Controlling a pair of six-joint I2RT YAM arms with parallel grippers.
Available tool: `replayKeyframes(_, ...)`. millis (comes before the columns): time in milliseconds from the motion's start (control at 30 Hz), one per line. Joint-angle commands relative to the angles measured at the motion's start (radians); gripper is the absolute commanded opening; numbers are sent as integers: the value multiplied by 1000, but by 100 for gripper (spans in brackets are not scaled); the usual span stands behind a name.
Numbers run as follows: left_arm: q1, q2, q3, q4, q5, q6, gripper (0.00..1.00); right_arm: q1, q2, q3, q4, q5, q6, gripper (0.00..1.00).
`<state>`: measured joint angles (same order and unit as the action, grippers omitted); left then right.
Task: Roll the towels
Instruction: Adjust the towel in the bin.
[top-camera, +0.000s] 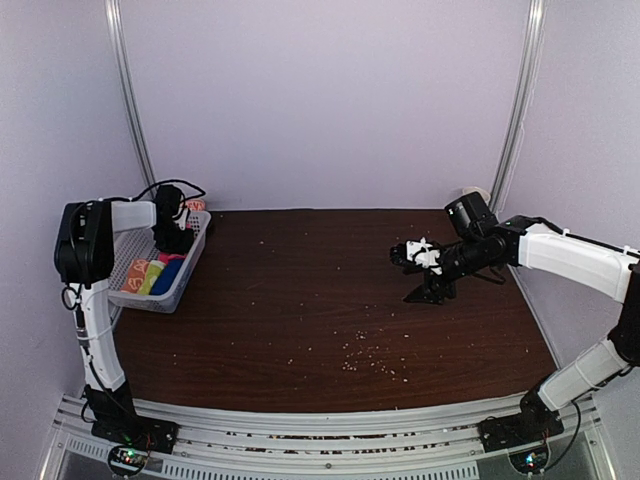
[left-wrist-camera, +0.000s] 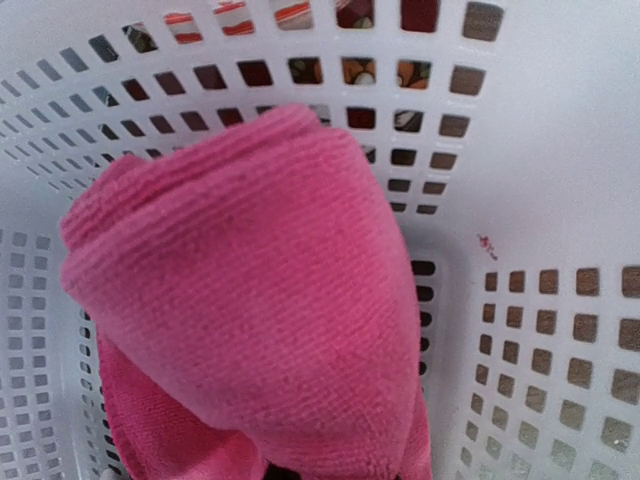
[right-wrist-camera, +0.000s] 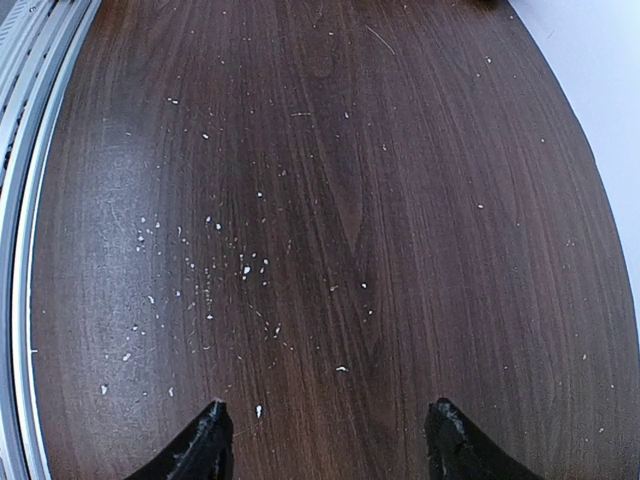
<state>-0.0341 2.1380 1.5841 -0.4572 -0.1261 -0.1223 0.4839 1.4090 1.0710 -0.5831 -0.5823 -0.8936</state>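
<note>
My left gripper (top-camera: 172, 236) is closed down inside the white basket (left-wrist-camera: 520, 200), apparently pinching the pink towel (left-wrist-camera: 250, 300), which bunches up toward its camera. My right gripper (right-wrist-camera: 326, 412) hangs open over the dark table (right-wrist-camera: 330, 200). A thin pinch on loose folds could slip on lifting, or the cloth could snag the lattice. Cloth hides the left fingers, and the orange towel (top-camera: 136, 274) is just a small blur in the basket.
</note>
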Motion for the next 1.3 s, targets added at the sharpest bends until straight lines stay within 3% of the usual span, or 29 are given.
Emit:
replayKeyframes(0, 33, -8, -25, 22, 201, 11, 0, -1, 7, 19, -12, -9, -6, 66)
replayKeyframes(567, 167, 31, -21, 33, 791, 81, 0, -1, 40, 22, -23, -24, -15, 66)
replayKeyframes(800, 199, 116, 2, -5, 925, 95, 1, -1, 44, 24, -26, -22, -15, 66)
replayKeyframes(867, 201, 135, 12, -17, 915, 98, 9, -1, 41, 24, -26, -22, -16, 66)
replayKeyframes(967, 206, 120, 2, -10, 850, 81, 33, -1, 38, 24, -26, -21, -14, 66)
replayKeyframes(1033, 208, 90, -7, 4, 810, 66, 41, -1, 38, 24, -25, -19, -14, 66)
replayKeyframes(1267, 211, 0, 12, -15, 723, 59, 53, 0, 40, 23, -26, -20, -14, 65)
